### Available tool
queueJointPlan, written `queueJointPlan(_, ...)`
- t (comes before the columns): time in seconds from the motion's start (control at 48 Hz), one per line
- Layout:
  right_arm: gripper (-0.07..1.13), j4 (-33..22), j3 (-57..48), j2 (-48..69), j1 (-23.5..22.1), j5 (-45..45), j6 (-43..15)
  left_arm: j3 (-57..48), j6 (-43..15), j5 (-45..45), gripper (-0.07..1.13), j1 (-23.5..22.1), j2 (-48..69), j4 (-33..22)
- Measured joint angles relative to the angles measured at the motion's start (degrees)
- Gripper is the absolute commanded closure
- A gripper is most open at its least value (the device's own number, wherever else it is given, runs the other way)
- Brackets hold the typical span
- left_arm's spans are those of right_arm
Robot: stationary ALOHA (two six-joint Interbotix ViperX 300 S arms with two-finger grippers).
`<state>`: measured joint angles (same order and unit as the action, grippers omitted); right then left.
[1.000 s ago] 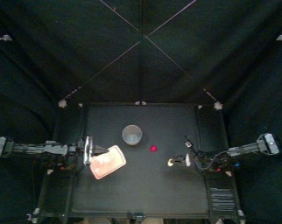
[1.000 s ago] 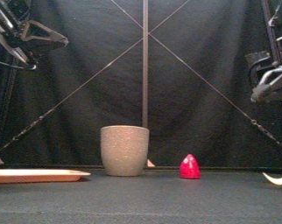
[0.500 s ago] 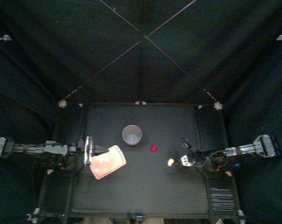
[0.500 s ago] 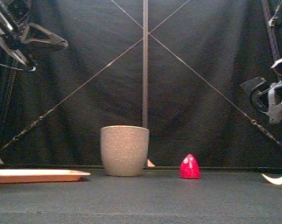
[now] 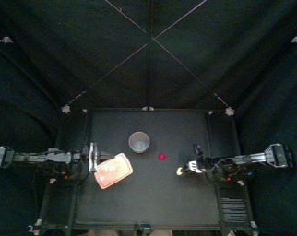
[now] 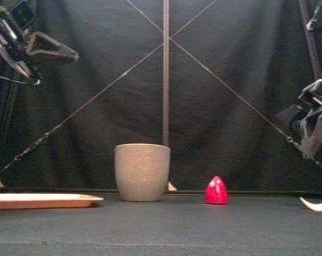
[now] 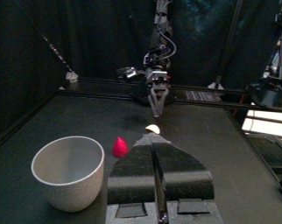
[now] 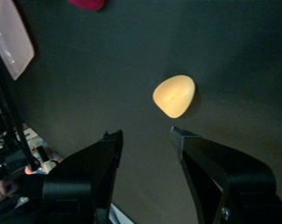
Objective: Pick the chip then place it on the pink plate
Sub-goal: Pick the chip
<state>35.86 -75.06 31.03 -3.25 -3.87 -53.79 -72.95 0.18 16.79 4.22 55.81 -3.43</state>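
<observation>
— How do the jaws of the right gripper (image 8: 146, 133) stand?
— Spread wide, with nothing between them. The chip (image 8: 175, 95) lies flat on the black table (image 5: 151, 203) just past their tips, roughly in line with the gap and touching neither jaw.
— Where on the table is that?
— On the right side, well apart from the pink plate (image 5: 112, 171) on the left. A red toy (image 6: 217, 190) and the grey cup (image 6: 142, 172) stand between them, farther back. The left gripper (image 7: 161, 175) hangs high near the plate, jaws pressed together.
</observation>
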Motion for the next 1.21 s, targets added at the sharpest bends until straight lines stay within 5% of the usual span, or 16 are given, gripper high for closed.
queueJointPlan(0.312,0.21,-4.04,1.58,-6.94,0.7,1.14,-6.77,-0.44,-0.26,0.09,1.08,0.35,0.09,-2.11)
queueJointPlan(0.688,0.23,-5.89,4.31,-13.54,0.79,2.9,-7.65,-0.7,-0.26,0.0,1.08,0.35,2.81,-2.2)
queueJointPlan(1.208,0.55,-8.7,6.59,-18.19,1.85,3.69,-7.65,-0.79,-0.26,-0.09,1.08,0.44,3.87,-2.2)
